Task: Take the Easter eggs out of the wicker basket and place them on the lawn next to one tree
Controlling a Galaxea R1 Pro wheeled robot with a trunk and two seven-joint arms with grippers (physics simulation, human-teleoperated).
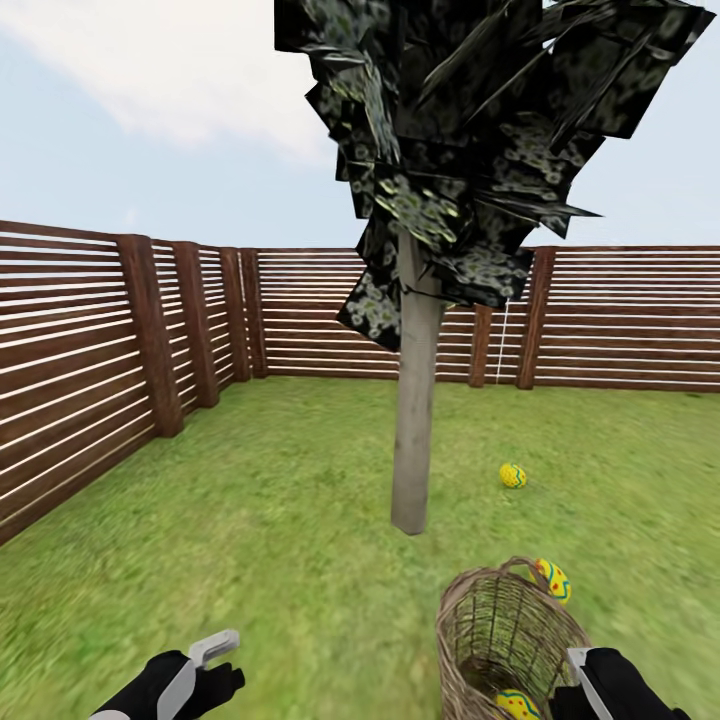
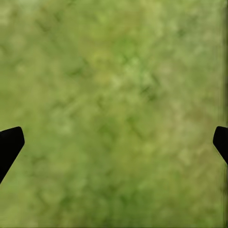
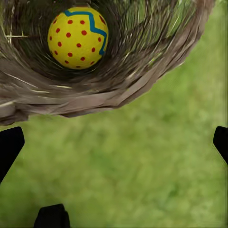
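One Easter egg (image 3: 78, 38) lies deep in the wicker basket (image 1: 500, 630), just beyond the spread right tool (image 3: 114, 140), the nearer arm; the left tool (image 2: 114, 142), also spread, hangs over the lawn (image 2: 114, 95).

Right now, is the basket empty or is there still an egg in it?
Not empty. One yellow Easter egg with red dots sits inside the wicker basket; the head view shows it there too.

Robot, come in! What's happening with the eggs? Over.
Both grippers open, empty. One egg in wicker basket. Two on lawn. Nothing blocking.
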